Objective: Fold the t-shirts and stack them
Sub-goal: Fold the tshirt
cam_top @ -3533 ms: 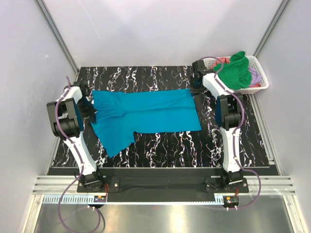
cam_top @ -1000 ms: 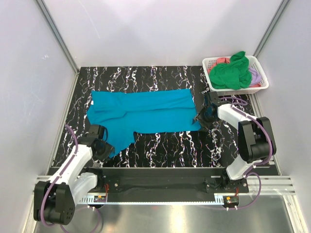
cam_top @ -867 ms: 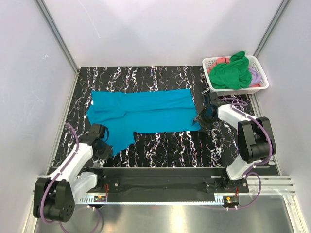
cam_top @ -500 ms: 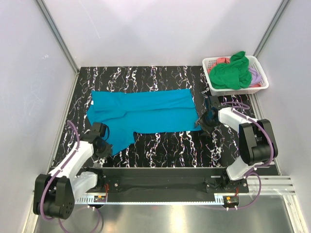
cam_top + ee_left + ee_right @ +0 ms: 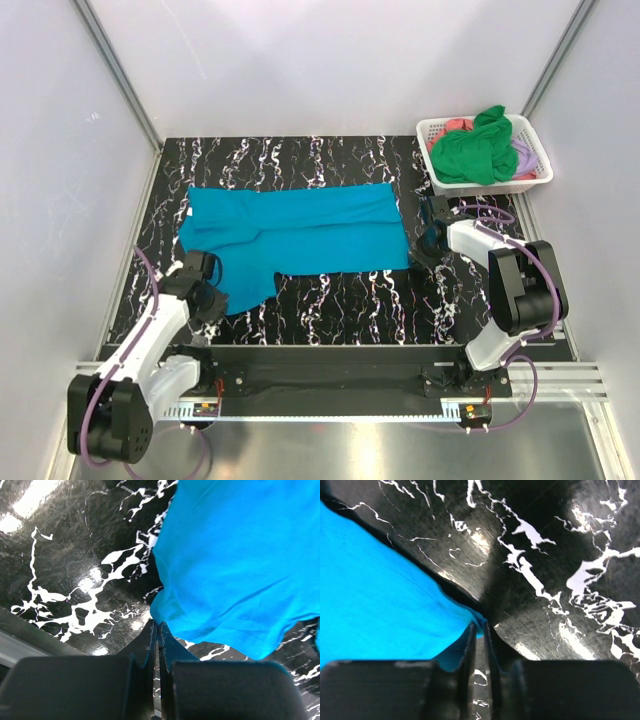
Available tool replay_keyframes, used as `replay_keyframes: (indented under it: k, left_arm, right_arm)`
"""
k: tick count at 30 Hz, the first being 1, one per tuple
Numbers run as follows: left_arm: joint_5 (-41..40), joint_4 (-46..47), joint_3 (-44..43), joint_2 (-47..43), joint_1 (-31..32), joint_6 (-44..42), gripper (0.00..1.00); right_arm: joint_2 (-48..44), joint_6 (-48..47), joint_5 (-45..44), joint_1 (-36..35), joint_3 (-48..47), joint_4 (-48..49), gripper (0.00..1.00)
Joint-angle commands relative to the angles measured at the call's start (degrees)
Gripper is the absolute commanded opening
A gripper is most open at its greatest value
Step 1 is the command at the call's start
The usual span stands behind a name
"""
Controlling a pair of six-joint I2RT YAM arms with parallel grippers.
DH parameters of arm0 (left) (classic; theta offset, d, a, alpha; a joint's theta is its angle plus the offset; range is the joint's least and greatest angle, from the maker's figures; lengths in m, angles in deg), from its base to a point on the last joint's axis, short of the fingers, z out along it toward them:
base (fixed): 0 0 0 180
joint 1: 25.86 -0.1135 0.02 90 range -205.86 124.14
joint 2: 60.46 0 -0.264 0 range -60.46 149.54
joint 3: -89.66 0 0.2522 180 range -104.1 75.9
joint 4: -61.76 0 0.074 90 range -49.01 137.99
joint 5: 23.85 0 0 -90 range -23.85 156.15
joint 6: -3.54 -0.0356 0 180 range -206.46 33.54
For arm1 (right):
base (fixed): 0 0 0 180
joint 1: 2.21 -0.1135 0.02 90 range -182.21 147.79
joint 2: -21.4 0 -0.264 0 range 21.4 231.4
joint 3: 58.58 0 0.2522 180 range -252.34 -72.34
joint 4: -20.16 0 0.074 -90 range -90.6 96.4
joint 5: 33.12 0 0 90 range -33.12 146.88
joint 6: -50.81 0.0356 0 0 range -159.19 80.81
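A teal-blue t-shirt (image 5: 300, 232) lies spread flat on the black marbled table (image 5: 350, 300). My left gripper (image 5: 210, 298) sits at the shirt's near-left sleeve corner. In the left wrist view the gripper (image 5: 159, 626) is shut, pinching the edge of the teal cloth (image 5: 240, 570). My right gripper (image 5: 418, 247) is at the shirt's near-right corner. The right wrist view shows its jaws (image 5: 481, 626) closed to a narrow slit on the tip of the teal cloth (image 5: 375, 605). Both corners stay low on the table.
A white lattice basket (image 5: 495, 184) stands at the back right. It holds a bright green shirt (image 5: 472, 152), a coral-pink one (image 5: 455, 125) and a lilac one (image 5: 525, 155). Grey walls enclose the table on three sides.
Both grippers have closed on the shirt's near corners, the right one first and the left one within the last second. The arms have come over from the shirt's far side.
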Motion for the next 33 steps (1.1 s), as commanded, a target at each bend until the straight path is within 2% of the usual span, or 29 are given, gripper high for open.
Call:
replay_keyframes:
  k: [1, 3, 10, 17, 24, 28, 33]
  left_arm:
    - [-2.49, -1.04, -2.99, -2.14, 0.10, -0.28, 0.00]
    - [-3.28, -2.45, -3.69, -2.58, 0.10, 0.33, 0.00]
    - [-5.13, -7.99, -9.75, -5.83, 0.10, -0.45, 0.00]
    - [-7.59, -7.38, -13.35, -5.40, 0.10, -0.19, 0.00]
    - [-13.12, -2.82, -22.66, 3.47, 0.01, -4.67, 0.00]
    - [-15.59, -0.62, -27.77, 12.77, -0.69, -6.69, 0.00]
    - [-12.88, 1.15, -32.16, 20.60, -6.57, -10.02, 0.00]
  right_arm:
    - [0.58, -0.17, -2.05, 0.23, -0.14, 2.21, 0.13]
    - [0.58, -0.60, -1.96, 0.23, -0.40, 2.03, 0.00]
    - [-4.33, -2.71, -1.08, 0.23, -2.59, -0.08, 0.00]
    - [-4.87, -7.37, -2.13, 0.23, -6.81, -1.57, 0.00]
    - [0.04, -13.08, -3.36, 0.23, -15.60, -3.50, 0.00]
    - [6.71, -14.14, -2.58, 0.59, -21.21, -5.87, 0.00]
    - [13.84, -16.25, -0.99, 0.67, -27.55, -8.78, 0.00]
